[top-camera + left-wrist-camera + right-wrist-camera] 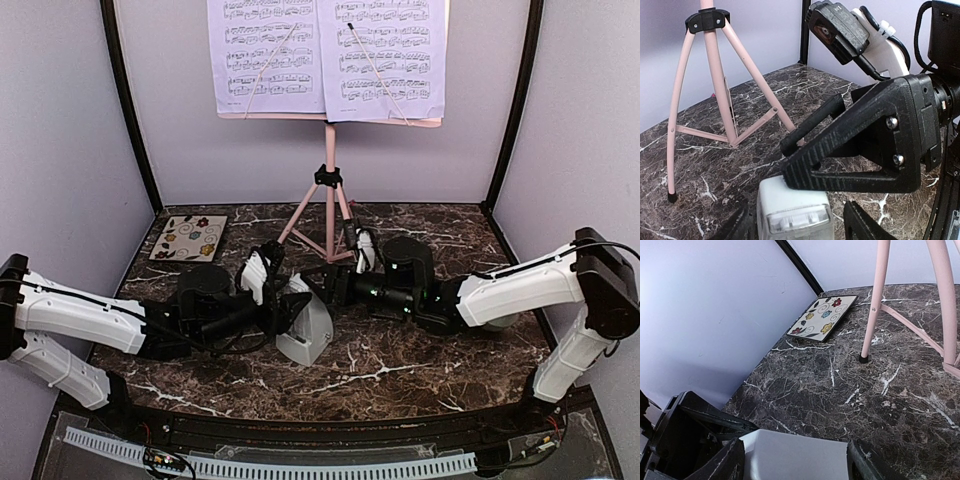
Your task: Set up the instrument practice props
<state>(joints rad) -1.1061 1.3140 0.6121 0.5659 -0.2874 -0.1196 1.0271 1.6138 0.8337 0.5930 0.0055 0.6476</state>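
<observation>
The table is carrying the music stand, which is standing upright on its tripod legs at the back. The two sheets are lying side by side on its shelf, so that part of the setup is looking done. The metronome is sitting mid-table, in front of the stand's legs and between both arms. The right pincer is apparently clamping its pale body, with fingers pressing on both flanks. The left pincer is straddling the metronome with jaws parted and a gap showing on one side. Judging by this, only settling the metronome in place and letting go is remaining.
</observation>
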